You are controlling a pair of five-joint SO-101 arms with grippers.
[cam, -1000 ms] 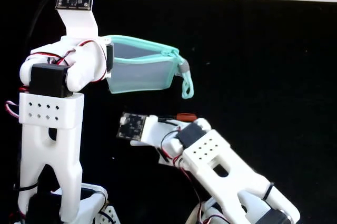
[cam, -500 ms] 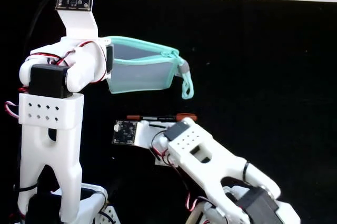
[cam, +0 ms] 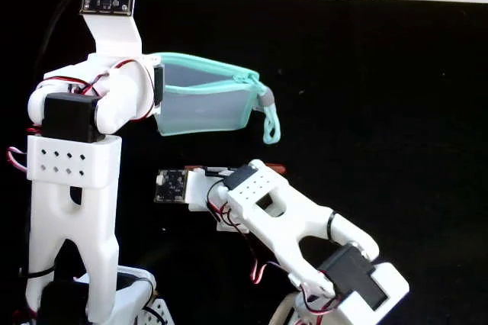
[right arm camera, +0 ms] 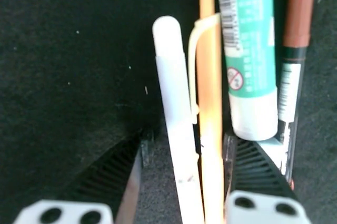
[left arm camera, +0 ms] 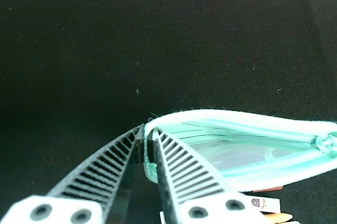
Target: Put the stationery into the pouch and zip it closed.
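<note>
While the left tool (left arm camera: 147, 132) grips the pouch (cam: 202, 107) edge, the right tool (right arm camera: 187, 142) sits spread wide around 2 pens (right arm camera: 174, 103).

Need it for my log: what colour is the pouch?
The pouch is mint green with a translucent panel; the high view shows it best.

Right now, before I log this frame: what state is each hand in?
Left hand: closed on the edge of the pouch, holding it up.
Right hand: open, straddling the white pen and orange pen.
</note>
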